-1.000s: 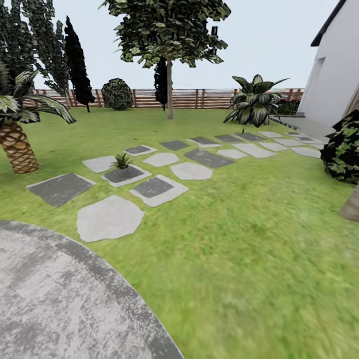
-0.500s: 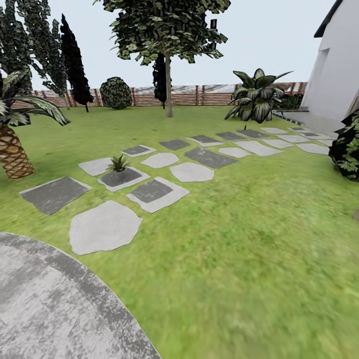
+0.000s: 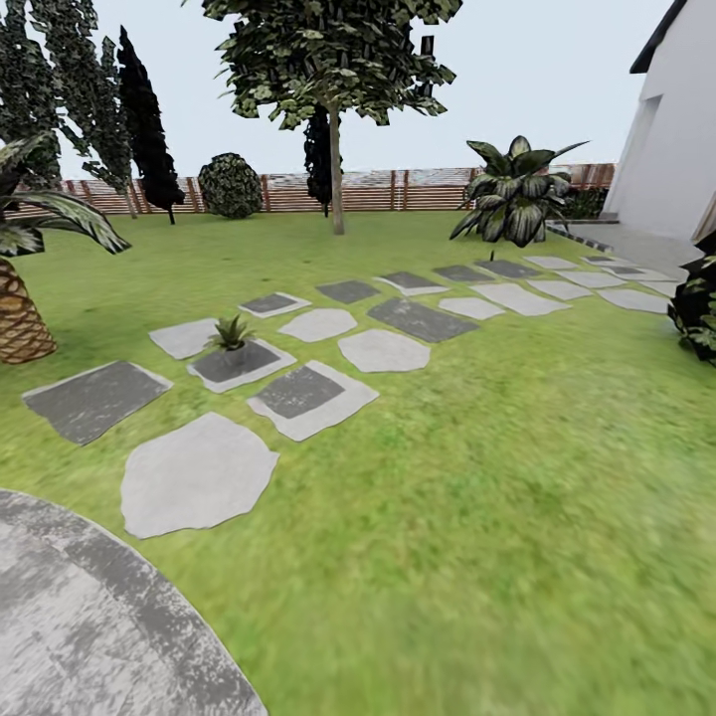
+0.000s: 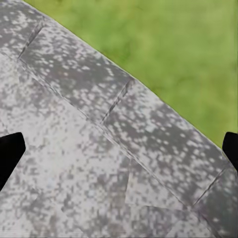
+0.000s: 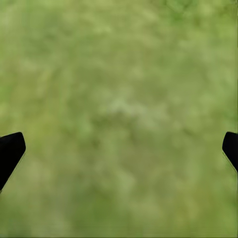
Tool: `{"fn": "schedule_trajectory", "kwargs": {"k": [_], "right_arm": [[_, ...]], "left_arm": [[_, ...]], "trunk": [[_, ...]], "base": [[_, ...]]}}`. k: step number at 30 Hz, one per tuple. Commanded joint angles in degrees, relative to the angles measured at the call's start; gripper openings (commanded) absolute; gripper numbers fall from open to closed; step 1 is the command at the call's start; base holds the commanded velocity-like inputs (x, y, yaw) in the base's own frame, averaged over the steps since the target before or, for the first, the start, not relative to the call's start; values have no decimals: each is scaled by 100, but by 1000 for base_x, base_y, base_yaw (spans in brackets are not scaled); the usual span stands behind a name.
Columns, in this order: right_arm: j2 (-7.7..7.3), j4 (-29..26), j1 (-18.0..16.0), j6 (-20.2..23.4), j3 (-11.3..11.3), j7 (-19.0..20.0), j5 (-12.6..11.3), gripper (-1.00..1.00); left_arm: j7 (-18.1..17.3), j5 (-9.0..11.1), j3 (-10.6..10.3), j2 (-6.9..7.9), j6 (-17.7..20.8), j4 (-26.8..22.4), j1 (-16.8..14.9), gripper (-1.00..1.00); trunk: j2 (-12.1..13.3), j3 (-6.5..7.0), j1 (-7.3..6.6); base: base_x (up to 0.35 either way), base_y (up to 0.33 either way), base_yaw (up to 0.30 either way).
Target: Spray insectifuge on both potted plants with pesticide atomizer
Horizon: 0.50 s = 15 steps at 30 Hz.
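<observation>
Potted plant [image 3: 231, 332] number one sits on a dark stepping stone [image 3: 242, 364] at your left, in the middle distance of the garden lawn [image 3: 497, 477]. Your round grey patio [image 3: 89, 626] fills the near left corner. Beyond the stone path stand a slim-trunked tree [image 3: 336, 89] and the wooden fence [image 3: 398, 189] at the far edge; a palm [image 3: 20, 298] is at far left and a white house wall [image 3: 676, 139] at far right. Your left gripper [image 4: 119, 148] hangs over the patio's edge with its fingertips [image 4: 10, 153] wide apart, holding nothing. Your right gripper [image 5: 119, 148] hangs over grass, its fingertips [image 5: 10, 151] likewise spread and empty.
</observation>
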Motion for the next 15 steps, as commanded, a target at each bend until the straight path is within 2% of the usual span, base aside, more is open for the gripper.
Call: {"fn": "schedule_trajectory", "kwargs": {"k": [1,15], "right_arm": [[0,2,-3,-17,-1,-2,0,100],[0,23,-3,-18,10,-2,8,100]], "left_arm": [[3,1,0,0,-19,5,-3,100],[3,1,0,0,-19,9,-3,100]], "trunk": [[-2,-5,3],[-2,-5,3]], "base": [[340,0,0],[340,0,0]]}}
